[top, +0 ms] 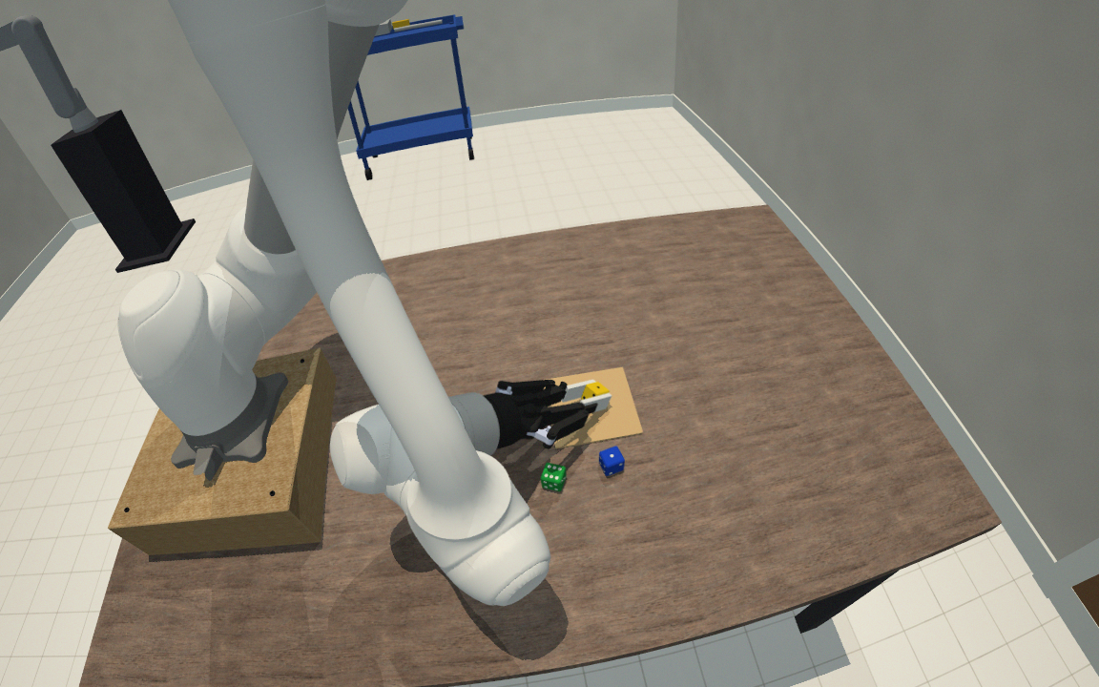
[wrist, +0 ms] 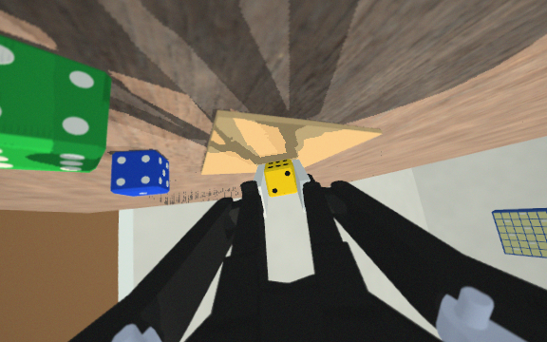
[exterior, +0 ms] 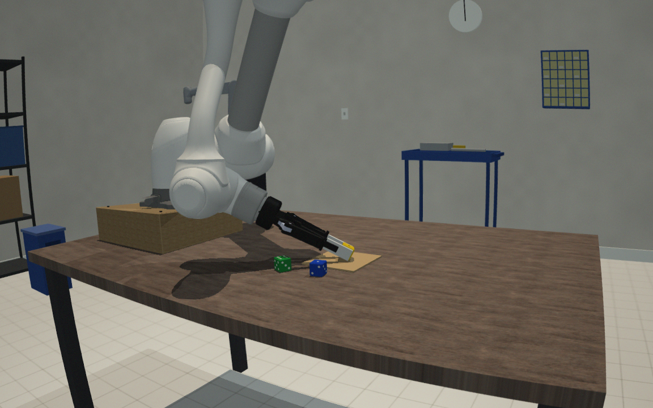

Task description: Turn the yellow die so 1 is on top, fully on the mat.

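Note:
The yellow die (top: 595,391) is clamped between the pale fingertips of my gripper (top: 596,396), low over the tan mat (top: 600,411). In the wrist view the yellow die (wrist: 280,178) sits between the fingers with its two-pip face towards the camera, close against the mat (wrist: 283,142). In the exterior view the gripper (exterior: 345,249) slopes down to the mat (exterior: 351,260), the die's yellow edge (exterior: 349,247) showing at the tip. I cannot tell whether the die touches the mat. The gripper is shut on it.
A green die (top: 552,476) and a blue die (top: 611,460) lie on the wooden table just in front of the mat, apart from each other. The arm's base stands on a wooden block (top: 229,461) to the left. My forearm hangs low over the table.

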You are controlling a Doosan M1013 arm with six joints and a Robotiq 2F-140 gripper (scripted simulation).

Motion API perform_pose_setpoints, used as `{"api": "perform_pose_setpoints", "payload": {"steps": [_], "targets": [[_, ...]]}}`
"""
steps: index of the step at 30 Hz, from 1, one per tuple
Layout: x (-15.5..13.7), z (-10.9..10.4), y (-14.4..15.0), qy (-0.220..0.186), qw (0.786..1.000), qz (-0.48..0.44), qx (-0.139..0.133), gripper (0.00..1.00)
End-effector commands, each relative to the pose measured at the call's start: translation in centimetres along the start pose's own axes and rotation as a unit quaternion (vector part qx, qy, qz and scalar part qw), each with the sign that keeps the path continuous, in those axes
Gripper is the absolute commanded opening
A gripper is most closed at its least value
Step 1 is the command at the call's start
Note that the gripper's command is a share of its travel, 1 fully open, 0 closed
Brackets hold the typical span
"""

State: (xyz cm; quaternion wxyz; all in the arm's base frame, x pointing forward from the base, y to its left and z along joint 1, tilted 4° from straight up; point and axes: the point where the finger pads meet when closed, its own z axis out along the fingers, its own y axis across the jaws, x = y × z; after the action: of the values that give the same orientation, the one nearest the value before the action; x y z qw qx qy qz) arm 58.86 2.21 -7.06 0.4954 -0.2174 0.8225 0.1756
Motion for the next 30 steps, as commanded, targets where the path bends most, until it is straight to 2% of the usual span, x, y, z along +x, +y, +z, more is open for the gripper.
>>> {"api": "perform_pose_setpoints", "payload": {"steps": [1,13,30], "targets": [[-0.01,0.00,0.00,0.000,1.000,0.000,0.000,0.18],[-0.01,0.00,0.00,0.000,1.000,0.000,0.000,0.28],[-0.01,0.00,0.00,0.000,1.000,0.000,0.000,0.28]]}}
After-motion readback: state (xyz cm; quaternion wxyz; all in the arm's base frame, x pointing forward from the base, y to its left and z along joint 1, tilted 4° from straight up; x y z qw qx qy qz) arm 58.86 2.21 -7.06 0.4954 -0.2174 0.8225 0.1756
